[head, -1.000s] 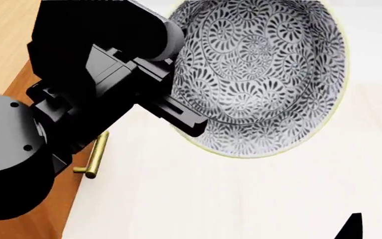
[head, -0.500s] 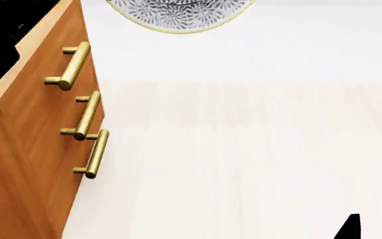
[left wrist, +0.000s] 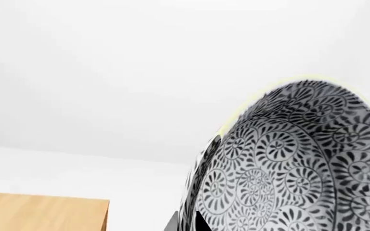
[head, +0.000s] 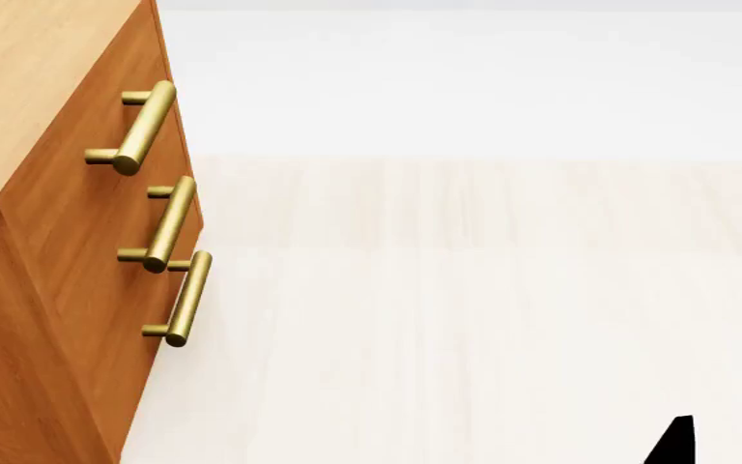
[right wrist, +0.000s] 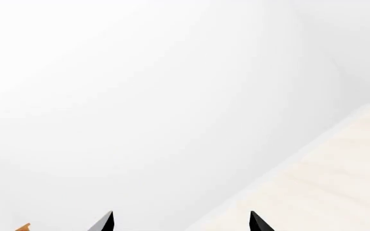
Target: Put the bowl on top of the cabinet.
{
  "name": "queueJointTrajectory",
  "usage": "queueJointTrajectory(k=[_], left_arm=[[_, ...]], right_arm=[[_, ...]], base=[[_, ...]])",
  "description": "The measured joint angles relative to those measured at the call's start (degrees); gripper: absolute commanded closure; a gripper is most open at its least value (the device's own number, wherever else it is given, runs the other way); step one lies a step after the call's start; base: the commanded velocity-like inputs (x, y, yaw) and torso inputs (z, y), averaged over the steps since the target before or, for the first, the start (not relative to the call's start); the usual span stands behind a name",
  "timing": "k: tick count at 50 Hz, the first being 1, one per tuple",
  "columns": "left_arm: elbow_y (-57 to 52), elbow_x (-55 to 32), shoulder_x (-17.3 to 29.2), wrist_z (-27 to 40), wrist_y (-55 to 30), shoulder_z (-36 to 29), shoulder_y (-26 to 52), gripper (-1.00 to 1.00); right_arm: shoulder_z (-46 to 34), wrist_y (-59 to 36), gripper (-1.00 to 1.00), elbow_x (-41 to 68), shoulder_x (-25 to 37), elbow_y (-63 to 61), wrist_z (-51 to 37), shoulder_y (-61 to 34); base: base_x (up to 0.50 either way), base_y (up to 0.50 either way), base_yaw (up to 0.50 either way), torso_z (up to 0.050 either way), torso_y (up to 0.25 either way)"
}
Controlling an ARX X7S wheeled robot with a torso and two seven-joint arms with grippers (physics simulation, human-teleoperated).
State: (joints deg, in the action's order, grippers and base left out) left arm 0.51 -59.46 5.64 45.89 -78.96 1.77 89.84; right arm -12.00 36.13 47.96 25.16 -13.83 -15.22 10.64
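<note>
The bowl (left wrist: 300, 163), white with dense grey-black swirls, fills much of the left wrist view, tilted with its inside facing the camera. My left gripper (left wrist: 186, 225) is shut on the bowl's rim, one fingertip on each side of the wall. A corner of the cabinet's light wood top (left wrist: 44, 211) shows below and beside the bowl. In the head view the orange-brown cabinet (head: 49, 242) stands at the left with three brass handles (head: 165, 222); neither bowl nor left arm shows there. My right gripper (right wrist: 181, 222) is open with nothing between its fingers.
Pale wood floor (head: 474, 309) spreads to the right of the cabinet, meeting a white wall (head: 474, 77) at the back. One black fingertip (head: 678, 445) of the right gripper pokes in at the head view's lower right corner.
The left arm and bowl have risen out of the head view's top edge. The cabinet's top and handles, covered by the arm a second ago, now show fully. The right gripper has not moved.
</note>
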Motion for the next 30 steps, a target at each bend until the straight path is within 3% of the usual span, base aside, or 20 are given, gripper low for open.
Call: queueJointTrajectory(k=[11,30], left_arm=[[5.74,-3.46,-0.04,6.42,-3.01,6.48,3.06,1.0],[21.14,-5.0,-0.68,12.8,-0.33,13.68,11.27,1.0]], right_arm=[[-0.05,-0.27,-1.0,-0.27,-0.12,0.16,-0.13,-0.12],[0.26,-0.26,-1.0,0.02,-0.12,0.12,-0.12,-0.07]], base=[[0.0,0.0,0.0,0.0,0.0],[0.0,0.0,0.0,0.0,0.001]])
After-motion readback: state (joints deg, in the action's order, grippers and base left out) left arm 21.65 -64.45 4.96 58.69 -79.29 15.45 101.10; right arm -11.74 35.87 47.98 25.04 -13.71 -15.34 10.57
